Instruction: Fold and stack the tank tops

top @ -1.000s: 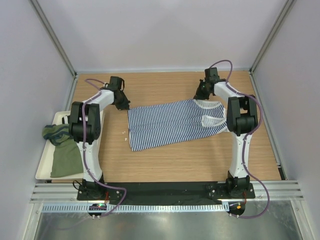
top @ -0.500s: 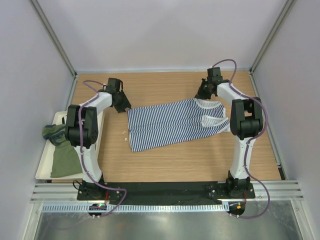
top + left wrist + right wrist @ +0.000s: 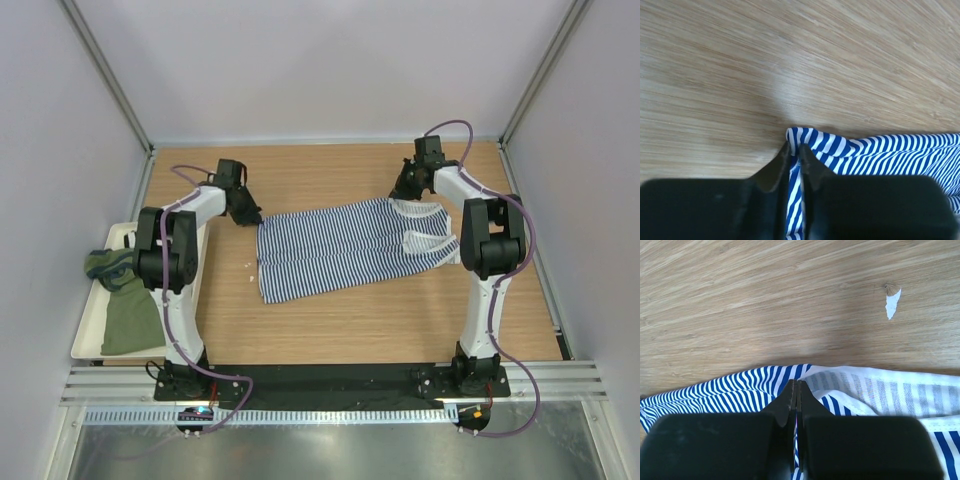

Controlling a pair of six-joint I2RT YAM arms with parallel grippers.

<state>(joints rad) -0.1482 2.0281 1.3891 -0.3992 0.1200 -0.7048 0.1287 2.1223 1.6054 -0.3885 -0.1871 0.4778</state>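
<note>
Barely anything has shifted in the last second: the left arm's elbow has edged a little, and the cloth lies as before. Nearest, the olive tank top point(image 3: 125, 310) sits bunched in the tray point(image 3: 88, 345), its lettering hidden. Mid-counter point(image 3: 380, 320), the striped tank top point(image 3: 340, 248) lies flat. At its far edge the left pincer point(image 3: 795, 150) is clamped on the hem corner and the right pincer point(image 3: 796, 385) on the shoulder trim, probably to fold that edge over.

Top view is bright, even and diffuse, with no glare and faint shadows. In the wrist views the table point(image 3: 740, 60) grain is sharp at 12 o'clock. My fingers point(image 3: 772, 172) are dark, blurred blobs at 6 o'clock. A soft shadow runs along the striped tank top point(image 3: 715, 387) edge. Left wrist view has a pale sheen at centre.
</note>
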